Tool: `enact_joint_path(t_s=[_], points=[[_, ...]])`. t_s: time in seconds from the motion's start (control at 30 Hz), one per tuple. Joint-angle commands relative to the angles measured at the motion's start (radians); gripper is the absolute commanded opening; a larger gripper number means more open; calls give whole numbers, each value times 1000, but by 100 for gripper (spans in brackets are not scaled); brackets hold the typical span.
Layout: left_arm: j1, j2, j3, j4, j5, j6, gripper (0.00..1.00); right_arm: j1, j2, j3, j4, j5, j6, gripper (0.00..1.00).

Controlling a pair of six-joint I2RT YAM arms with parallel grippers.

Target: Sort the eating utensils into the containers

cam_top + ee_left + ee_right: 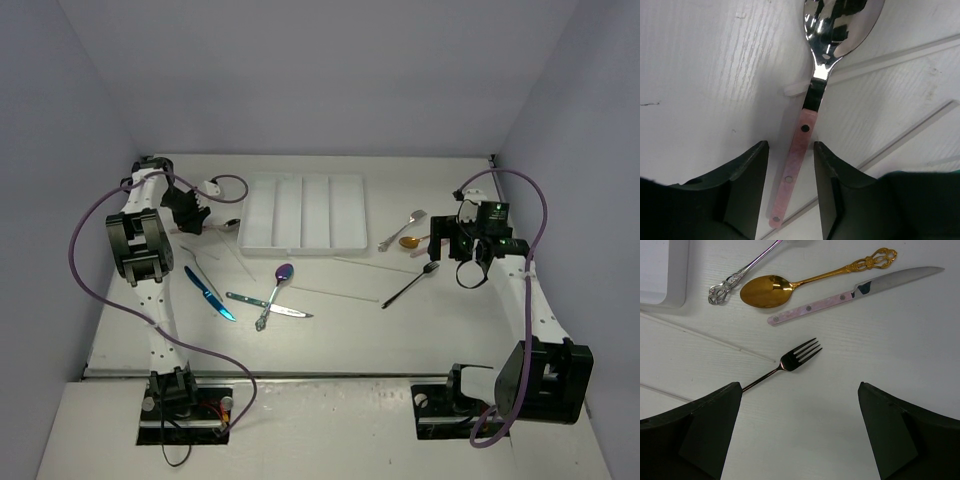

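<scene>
Nothing is sorted yet. Nearest, blue knife [208, 293], purple spoon [279, 285] and black fork [410, 285] are lying loose, 7 to 4 o'clock of the white cutlery tray [302, 247]. Left gripper [790, 150] is straddling a pink-handled spoon [805, 127] at the tray's 9, not clamped yet. Right gripper [799, 390] is hanging wide open above the fork. Farther, the tray is sitting empty. No readable writing.

Two white tubular robot arms, the left arm [155, 310] and the right arm [535, 310], carry boxy black joint housings and rise from black base plates [200, 430] at 7 and 5 o'clock in the overhead view. Purple cables [71, 240] loop along each arm. A green light [492, 209] glows at the right wrist. The left end effector [790, 145] and the right end effector [800, 385] are matte black, with thick wedge-shaped fingers [747, 185].
</scene>
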Motion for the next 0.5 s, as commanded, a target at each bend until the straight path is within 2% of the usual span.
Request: enact_joint_path(t_s=[0.0, 0.17, 0.47], points=[[21, -10, 52, -29, -47, 4, 33, -5, -5, 42, 19, -19, -14, 100], [26, -26, 61, -29, -55, 7, 18, -6, -12, 42, 19, -24, -14, 100], [26, -125, 19, -30, -29, 58, 10, -9, -19, 41, 19, -33, -17, 100]])
